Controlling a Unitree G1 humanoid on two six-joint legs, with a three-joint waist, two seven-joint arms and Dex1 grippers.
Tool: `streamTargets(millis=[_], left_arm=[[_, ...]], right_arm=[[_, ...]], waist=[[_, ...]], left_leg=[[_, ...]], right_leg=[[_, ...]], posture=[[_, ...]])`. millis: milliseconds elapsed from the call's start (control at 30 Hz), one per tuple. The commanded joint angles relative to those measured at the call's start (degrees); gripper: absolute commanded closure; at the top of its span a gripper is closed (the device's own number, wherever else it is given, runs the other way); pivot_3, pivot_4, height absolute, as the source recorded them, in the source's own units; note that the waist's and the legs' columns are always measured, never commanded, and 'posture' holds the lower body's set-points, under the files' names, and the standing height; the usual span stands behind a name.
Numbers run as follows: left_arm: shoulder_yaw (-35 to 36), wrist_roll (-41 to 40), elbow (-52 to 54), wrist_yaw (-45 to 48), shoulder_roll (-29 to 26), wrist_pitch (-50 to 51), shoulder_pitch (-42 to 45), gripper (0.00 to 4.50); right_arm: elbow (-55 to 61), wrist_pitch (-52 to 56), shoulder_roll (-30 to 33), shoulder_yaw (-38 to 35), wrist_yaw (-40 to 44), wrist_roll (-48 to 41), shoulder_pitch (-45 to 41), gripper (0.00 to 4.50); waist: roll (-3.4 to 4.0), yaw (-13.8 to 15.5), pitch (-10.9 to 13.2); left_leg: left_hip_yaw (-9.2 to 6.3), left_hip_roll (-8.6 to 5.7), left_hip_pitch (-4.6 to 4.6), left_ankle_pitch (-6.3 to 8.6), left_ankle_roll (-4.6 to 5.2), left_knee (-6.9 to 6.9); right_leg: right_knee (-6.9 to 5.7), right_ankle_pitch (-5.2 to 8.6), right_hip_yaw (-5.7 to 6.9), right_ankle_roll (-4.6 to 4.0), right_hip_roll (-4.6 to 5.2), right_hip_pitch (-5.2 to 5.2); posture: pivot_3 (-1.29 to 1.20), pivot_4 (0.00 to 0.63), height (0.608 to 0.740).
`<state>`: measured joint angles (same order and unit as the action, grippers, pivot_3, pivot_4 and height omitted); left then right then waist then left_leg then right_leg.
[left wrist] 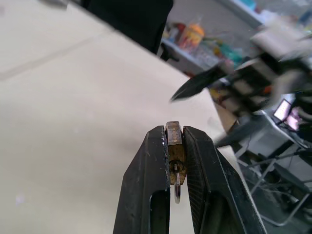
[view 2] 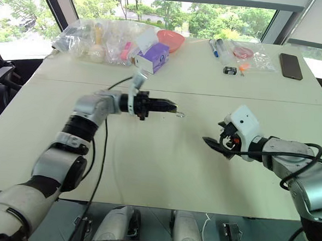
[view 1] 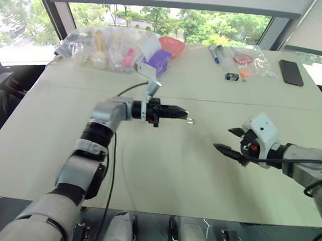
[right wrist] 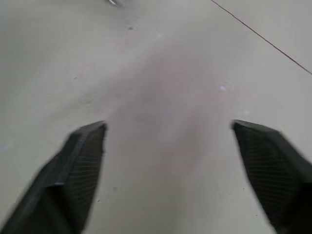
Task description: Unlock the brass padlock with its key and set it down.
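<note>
Two grippers are working over a broad cream table [view 1: 163,170], with bare surface lying between and around them. The left gripper [view 1: 184,114] is pointing level toward the robot's right, its fingers [left wrist: 146,195] pinching the brass padlock [left wrist: 174,148] by its flat sides; a silver loop is sticking out past the fingertips above the tabletop, not touching it. Whether the key is sitting in the padlock cannot be told. The right gripper [view 1: 228,141] is hovering well apart from the left one, angled down toward the table, its fingers [right wrist: 78,161] standing spread wide with nothing between them, only plain tabletop below.

Clutter is sitting along the far edge, well clear of both arms: clear plastic bags [view 1: 100,46], a purple box [view 1: 159,60], a red bowl [view 1: 172,44], pens [view 1: 214,54], a small black-and-white object [view 1: 232,77] and a dark phone [view 1: 291,72] near the far right corner. A seam line is running across the table just behind the left gripper. The near edge is lying close below both forearms
</note>
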<state>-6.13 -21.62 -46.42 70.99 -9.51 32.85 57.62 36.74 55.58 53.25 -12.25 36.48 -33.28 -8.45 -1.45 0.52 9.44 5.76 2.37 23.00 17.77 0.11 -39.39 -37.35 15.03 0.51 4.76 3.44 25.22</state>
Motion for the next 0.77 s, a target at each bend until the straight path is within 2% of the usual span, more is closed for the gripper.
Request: streamTargets(millis=[33, 167, 333, 433, 500, 600, 700, 767], left_arm=[[1.1, 1.8, -7.9, -2.2, 2.8, -0.4, 4.7, 4.46], [1.1, 4.0, -16.0, -2.4, 5.7, 0.7, 7.8, 4.46], [1.3, 6.9, -19.9, -2.7, 6.8, 0.1, 9.8, 2.22], [1.5, 9.0, -20.2, -5.4, 5.3, -2.9, 10.2, 0.81], [0.6, 11.5, -19.4, -7.1, 3.2, -7.4, 9.8, 0.81], [-0.3, 12.9, -15.5, -2.8, -0.6, -10.7, 8.6, 0.81], [2.5, 8.6, -0.6, 1.7, -6.1, -6.8, 4.2, 0.81], [4.8, 6.4, 9.3, -1.2, -8.2, -4.0, 0.0, 0.81]], right_arm=[[4.2, 2.5, -0.7, -3.8, -1.3, -3.5, -1.5, 0.04], [5.9, 4.1, -2.0, -5.1, -3.9, -4.9, -2.4, 0.04], [6.5, 4.8, -2.9, -5.8, -6.0, -5.4, -2.3, 0.00], [6.4, 4.4, -3.0, -6.1, -6.4, -5.3, -1.2, 0.00], [6.3, 3.9, -3.0, -6.3, -6.5, -4.9, 0.1, 0.00], [6.1, 3.3, -3.2, -6.7, -6.6, -4.8, 1.8, 0.00], [4.8, 1.5, -3.8, -6.2, -6.6, -3.6, 4.3, 0.00], [3.9, 0.3, -4.8, -5.5, -7.1, -2.8, 5.5, 0.00]], waist=[[0.00, 0.0, 0.0], [0.00, 0.2, 0.0], [0.00, 0.1, 0.0], [0.00, 0.1, 0.0], [0.00, 0.0, 0.0], [0.00, 0.0, 0.0], [0.01, 0.1, 0.0], [0.02, 0.1, 0.0]], left_leg=[[-0.01, 0.00, 0.03, 0.00, 0.00, -0.02], [-0.08, -0.01, 0.17, 0.03, 0.04, -0.07], [-0.09, -0.01, 0.21, 0.05, 0.09, -0.09], [-0.11, -0.01, 0.21, 0.05, 0.09, -0.12], [-0.13, 0.00, 0.23, 0.06, 0.10, -0.15], [-0.13, 0.02, 0.23, 0.06, 0.09, -0.15], [-0.12, 0.05, 0.24, 0.05, 0.09, -0.15], [-0.12, 0.08, 0.27, 0.05, 0.08, -0.19]], right_leg=[[0.00, 0.00, 0.00, 0.01, 0.00, 0.01], [0.06, -0.01, 0.04, 0.01, 0.00, 0.06], [0.10, -0.01, 0.06, 0.02, 0.01, 0.07], [0.08, -0.02, 0.07, 0.02, 0.01, 0.07], [0.08, -0.02, 0.07, 0.02, 0.02, 0.07], [0.04, -0.02, 0.07, 0.02, 0.01, 0.10], [0.02, -0.02, 0.08, 0.02, 0.01, 0.10], [0.03, -0.02, 0.07, 0.02, 0.04, 0.10]], posture=[[0.00, 0.150, 0.734], [0.00, 0.150, 0.734], [0.00, 0.150, 0.734], [0.00, 0.150, 0.734], [0.00, 0.150, 0.734], [0.00, 0.150, 0.734], [0.00, 0.150, 0.734], [0.00, 0.150, 0.734]])
